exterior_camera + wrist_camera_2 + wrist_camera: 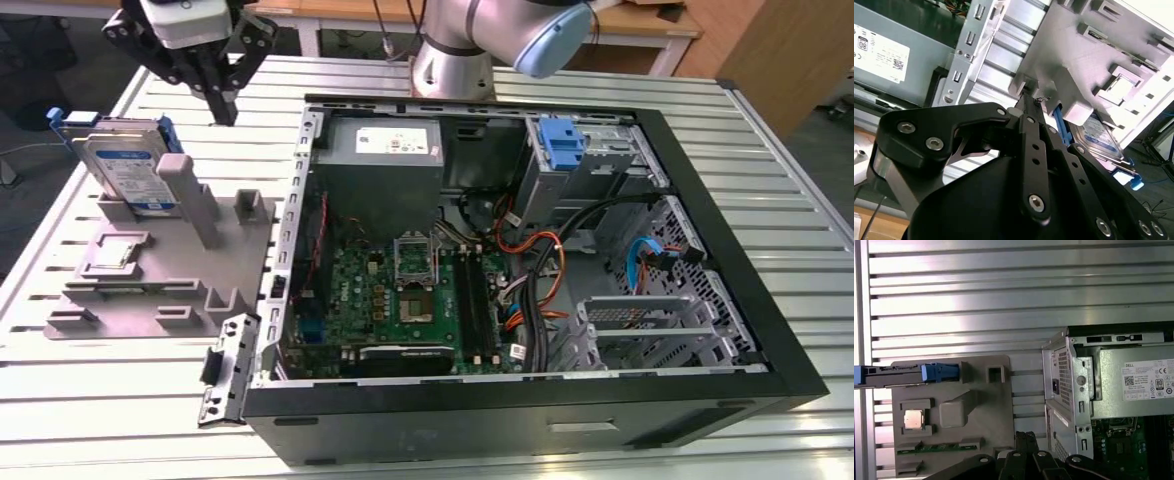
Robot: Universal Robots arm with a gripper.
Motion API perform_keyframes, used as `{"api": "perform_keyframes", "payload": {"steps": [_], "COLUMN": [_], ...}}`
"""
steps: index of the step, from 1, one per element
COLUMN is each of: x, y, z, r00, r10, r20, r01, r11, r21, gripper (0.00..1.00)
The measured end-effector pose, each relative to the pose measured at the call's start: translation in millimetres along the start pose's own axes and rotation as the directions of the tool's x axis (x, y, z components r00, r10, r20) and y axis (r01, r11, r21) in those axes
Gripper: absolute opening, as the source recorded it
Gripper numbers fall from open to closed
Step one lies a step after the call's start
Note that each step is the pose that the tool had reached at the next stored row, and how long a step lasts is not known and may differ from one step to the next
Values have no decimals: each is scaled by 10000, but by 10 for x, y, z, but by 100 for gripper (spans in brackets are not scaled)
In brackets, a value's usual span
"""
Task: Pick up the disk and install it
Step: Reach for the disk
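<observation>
The disk [123, 165], silver with a white-and-blue label and blue rails, stands on edge in a grey fixture [160, 275] on the exterior view's left. The first wrist view shows the disk [899, 375] edge-on. In the second wrist view the disk [1101, 139] sits partly behind a grey post. My gripper [220, 108] hangs above the table just behind the fixture, a little toward the exterior view's right of the disk. Its black fingers [1030, 107] are shut together with nothing between them. The fingertips [1026, 439] hover by the fixture's edge.
An open computer case [747, 300] takes up the middle and the exterior view's right, holding a grey power supply [387, 150], a motherboard [400, 300] and a bare blue bracket [561, 145] in the drive bay. The fixture also carries a processor chip [913, 420] and a memory stick [929, 449].
</observation>
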State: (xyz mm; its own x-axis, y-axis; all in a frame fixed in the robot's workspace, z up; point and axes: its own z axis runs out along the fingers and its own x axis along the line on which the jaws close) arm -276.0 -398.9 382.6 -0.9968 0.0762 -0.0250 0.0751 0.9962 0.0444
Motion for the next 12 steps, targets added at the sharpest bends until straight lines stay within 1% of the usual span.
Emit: {"api": "perform_keyframes", "payload": {"steps": [12], "x": [191], "y": [-15], "z": [13], "r00": [10000], "r10": [0], "r20": [-1], "r01": [0], "r11": [10000], "r21": [0], "gripper": [11]}}
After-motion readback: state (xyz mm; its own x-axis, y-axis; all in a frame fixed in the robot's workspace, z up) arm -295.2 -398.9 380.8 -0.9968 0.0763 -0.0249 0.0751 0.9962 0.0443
